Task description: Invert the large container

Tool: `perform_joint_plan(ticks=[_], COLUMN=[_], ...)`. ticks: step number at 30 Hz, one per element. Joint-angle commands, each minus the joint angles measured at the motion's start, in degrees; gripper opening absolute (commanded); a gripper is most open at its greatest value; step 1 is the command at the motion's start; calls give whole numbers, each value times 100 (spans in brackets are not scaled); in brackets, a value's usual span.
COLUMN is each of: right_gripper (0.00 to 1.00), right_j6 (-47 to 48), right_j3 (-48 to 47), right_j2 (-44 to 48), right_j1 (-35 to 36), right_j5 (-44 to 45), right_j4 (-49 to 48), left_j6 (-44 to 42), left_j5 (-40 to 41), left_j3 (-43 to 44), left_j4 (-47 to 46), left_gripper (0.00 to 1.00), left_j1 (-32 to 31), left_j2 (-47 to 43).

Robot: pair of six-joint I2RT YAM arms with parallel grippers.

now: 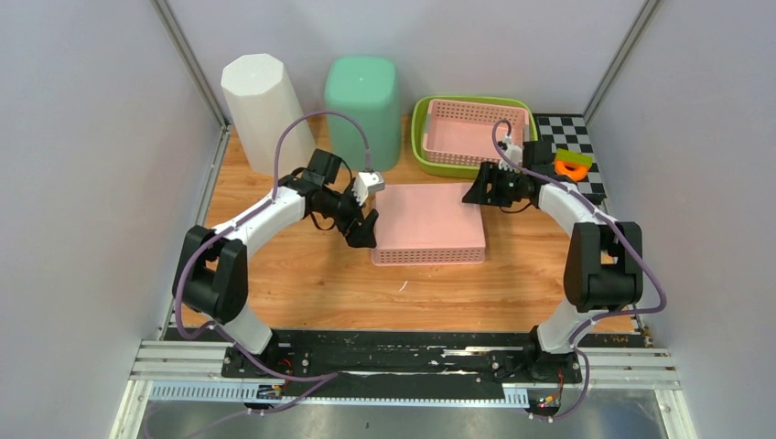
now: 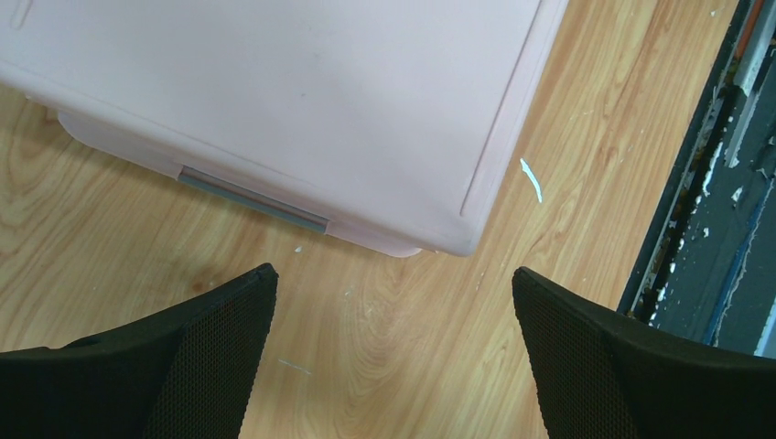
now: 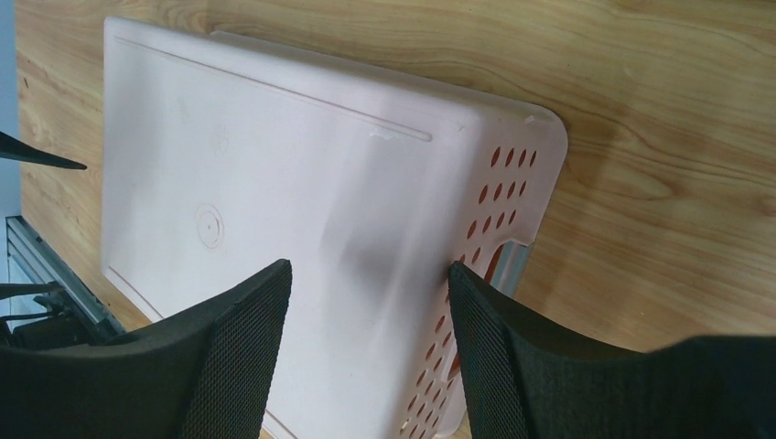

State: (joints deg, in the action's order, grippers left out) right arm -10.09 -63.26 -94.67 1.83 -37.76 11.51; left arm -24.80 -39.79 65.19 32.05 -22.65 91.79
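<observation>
The large container (image 1: 428, 222) is a pink perforated bin lying in the middle of the table with its flat base facing up. My left gripper (image 1: 364, 229) stands open just off its left side. In the left wrist view the fingers frame bare wood, with the container (image 2: 274, 82) a short way ahead of the left gripper (image 2: 393, 302). My right gripper (image 1: 482, 189) hovers at the container's back right corner. In the right wrist view the right gripper (image 3: 366, 274) is open, straddling the edge where the container's (image 3: 274, 183) base meets its holed wall, without clamping it.
Along the back stand a tall white bin (image 1: 261, 110), a green bin (image 1: 363, 110) and a green tray (image 1: 421, 151) holding a smaller pink basket (image 1: 471, 133). A checkered board (image 1: 572, 133) with an orange object (image 1: 574, 166) lies at the back right. A metal rail (image 1: 403, 361) runs along the near edge.
</observation>
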Motion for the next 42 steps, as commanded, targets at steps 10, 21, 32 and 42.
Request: perform_joint_plan(ticks=[10,21,32,42], right_gripper=[64,61,61,63], right_j6=[555,1778,2885,3539], right_j3=[-265,72,577,-134], right_j2=[-84,721,1469,1684], right_j1=[77,705,845,863], right_j5=[-337,-1053,-761,-273], right_j4=[997,2296,3279,3020], left_j6=[-4,-367,-520,-683], left_j5=[-408,-742,-651,-462], left_j3=[199,249,252,407], left_j4=[-128,259,435,616], left_gripper=[100,100,100,100], left_j1=[-28,-28,-29,-28], left_j2=[785,693,726,709])
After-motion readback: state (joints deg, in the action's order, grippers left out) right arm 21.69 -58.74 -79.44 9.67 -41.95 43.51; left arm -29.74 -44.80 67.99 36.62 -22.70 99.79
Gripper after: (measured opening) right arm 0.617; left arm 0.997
